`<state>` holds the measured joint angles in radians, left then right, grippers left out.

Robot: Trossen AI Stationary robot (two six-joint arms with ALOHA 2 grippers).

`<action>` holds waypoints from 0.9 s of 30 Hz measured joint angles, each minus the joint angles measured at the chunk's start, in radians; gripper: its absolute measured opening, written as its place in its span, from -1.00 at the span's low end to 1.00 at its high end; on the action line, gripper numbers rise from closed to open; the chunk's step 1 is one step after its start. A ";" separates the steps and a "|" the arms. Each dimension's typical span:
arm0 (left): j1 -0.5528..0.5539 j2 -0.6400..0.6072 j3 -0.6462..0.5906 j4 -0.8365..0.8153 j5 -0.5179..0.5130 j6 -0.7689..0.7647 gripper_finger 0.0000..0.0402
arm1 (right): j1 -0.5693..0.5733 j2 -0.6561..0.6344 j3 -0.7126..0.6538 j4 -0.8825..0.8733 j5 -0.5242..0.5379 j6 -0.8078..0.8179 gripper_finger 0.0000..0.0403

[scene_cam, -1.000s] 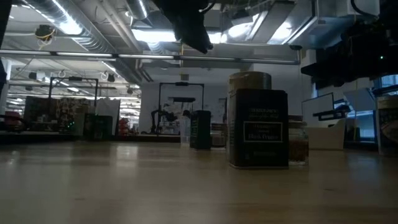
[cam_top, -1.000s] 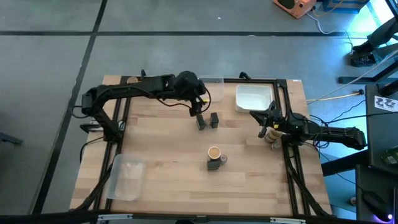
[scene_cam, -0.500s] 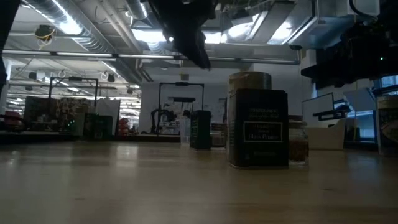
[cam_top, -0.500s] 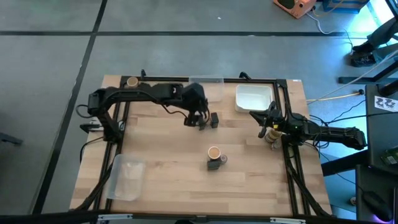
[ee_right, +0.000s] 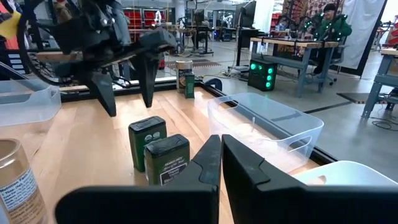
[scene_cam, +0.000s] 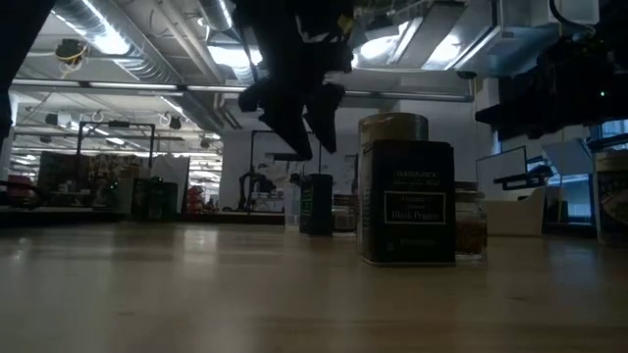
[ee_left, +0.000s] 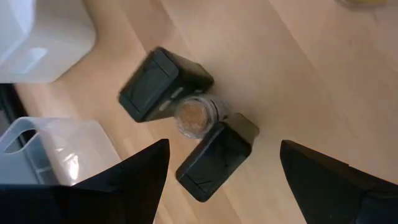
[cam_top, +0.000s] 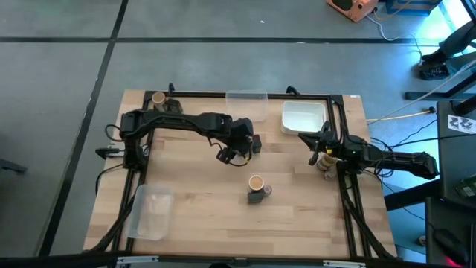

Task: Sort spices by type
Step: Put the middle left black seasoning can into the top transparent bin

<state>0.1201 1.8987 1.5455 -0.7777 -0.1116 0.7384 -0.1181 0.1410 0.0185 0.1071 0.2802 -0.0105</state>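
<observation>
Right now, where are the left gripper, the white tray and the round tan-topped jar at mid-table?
left gripper (cam_top: 236, 151), high view, between its fingertips.
white tray (cam_top: 303, 128), high view, near rim.
round tan-topped jar (cam_top: 255, 182), high view, lid.

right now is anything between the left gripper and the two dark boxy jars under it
Nothing visible blocks it. The left gripper hangs open above the two dark boxy jars, with only air below. A small tan-topped jar is wedged between them, which could complicate gripping one.
</observation>
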 joint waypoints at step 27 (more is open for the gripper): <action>0.024 0.108 0.000 -0.011 -0.015 -0.099 -0.07 | 0.000 0.000 0.001 -0.005 0.019 0.000 -0.92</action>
<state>0.1440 2.0068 1.5452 -0.7891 -0.1269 0.6397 -0.1181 0.1413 0.0195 0.1026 0.2995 -0.0101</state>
